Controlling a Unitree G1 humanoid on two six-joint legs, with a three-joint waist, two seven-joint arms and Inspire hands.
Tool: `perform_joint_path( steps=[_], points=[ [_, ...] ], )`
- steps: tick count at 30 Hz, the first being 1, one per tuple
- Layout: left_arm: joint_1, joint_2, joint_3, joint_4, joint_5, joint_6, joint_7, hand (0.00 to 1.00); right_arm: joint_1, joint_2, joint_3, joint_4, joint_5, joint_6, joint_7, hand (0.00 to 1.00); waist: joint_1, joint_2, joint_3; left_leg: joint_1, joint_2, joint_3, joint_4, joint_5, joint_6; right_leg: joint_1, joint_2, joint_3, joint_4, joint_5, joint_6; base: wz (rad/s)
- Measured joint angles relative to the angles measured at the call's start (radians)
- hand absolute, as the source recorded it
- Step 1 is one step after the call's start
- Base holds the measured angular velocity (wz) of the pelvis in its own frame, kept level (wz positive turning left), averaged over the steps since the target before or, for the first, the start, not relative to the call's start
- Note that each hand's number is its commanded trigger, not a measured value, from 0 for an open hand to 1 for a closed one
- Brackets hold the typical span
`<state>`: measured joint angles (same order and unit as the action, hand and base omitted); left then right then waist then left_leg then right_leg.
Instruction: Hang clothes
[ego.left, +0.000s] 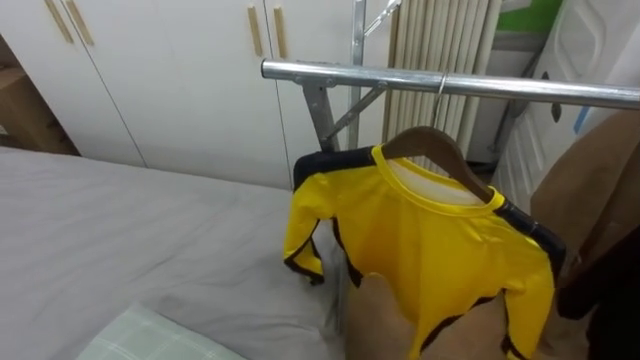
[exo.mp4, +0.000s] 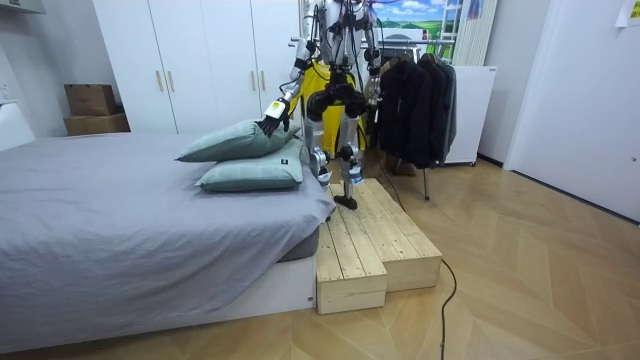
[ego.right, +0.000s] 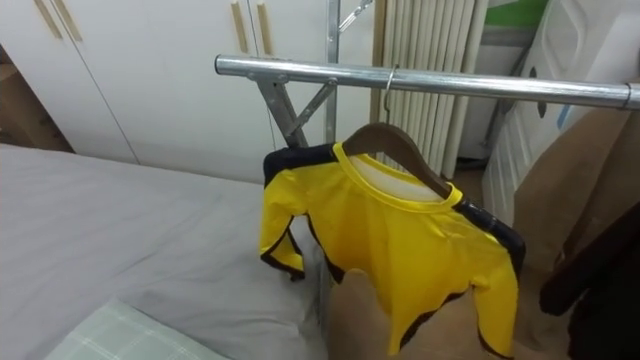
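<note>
- Eye views: the yellow shirt (ego.left: 420, 240) hangs on a wooden hanger (ego.left: 452, 157) hooked over the metal rail (ego.left: 400, 78).
- Room view: the left hand (exo.mp4: 271, 124) hangs just over the pillows (exo.mp4: 235, 142), with the shirt above it, toward the room view's right. I cannot tell how its fingers are set.

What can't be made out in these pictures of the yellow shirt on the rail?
- Shirt: its hem is cut off by the bottom edge of the eye views and partly covered by a blurred tan shape. In the room view it is mostly behind the robot.
- Rail: its right end runs past the right edge of the eye views.
- Left hand: too small in the room view to tell whether it touches the pillow.
</note>
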<state>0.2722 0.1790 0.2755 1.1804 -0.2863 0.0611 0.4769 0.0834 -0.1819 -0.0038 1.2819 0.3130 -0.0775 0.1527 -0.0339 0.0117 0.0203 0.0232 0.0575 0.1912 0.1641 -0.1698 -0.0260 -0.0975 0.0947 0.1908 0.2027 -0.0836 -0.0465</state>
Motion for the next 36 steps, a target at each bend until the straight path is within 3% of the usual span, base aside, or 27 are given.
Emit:
perform_joint_path(
  steps=[4, 17, 36],
  points=[
    [0.0, -0.003, -0.015, 0.0, -0.027, -0.018, 0.022, 0.0, 0.0, 0.002, 0.022, 0.001, 0.014, -0.019, -0.011, 0.0, 0.0, 0.0, 0.0003, -0.001, 0.0, 0.0, -0.001, 0.0, 0.0, 0.0, 0.0, -0.003, -0.001, 0.0, 0.0, 0.0],
    [0.008, -0.002, -0.017, 0.02, -0.027, -0.043, 0.022, 0.0, 0.036, 0.011, 0.019, -0.002, 0.078, -0.021, -0.01, 0.0, 0.012, -0.009, 0.0039, 0.028, 0.001, -0.001, -0.014, -0.001, 0.0, 0.025, 0.001, -0.004, -0.002, -0.009, -0.005, 0.0],
    [0.018, -0.002, -0.017, 0.02, -0.024, -0.046, 0.021, 0.0, 0.037, 0.013, 0.02, 0.002, 0.109, -0.008, -0.007, 0.0, 0.015, -0.009, 0.0006, 0.043, 0.001, -0.001, -0.014, -0.002, 0.0, 0.048, 0.0, -0.004, -0.016, -0.005, -0.004, 0.0]
  ],
)
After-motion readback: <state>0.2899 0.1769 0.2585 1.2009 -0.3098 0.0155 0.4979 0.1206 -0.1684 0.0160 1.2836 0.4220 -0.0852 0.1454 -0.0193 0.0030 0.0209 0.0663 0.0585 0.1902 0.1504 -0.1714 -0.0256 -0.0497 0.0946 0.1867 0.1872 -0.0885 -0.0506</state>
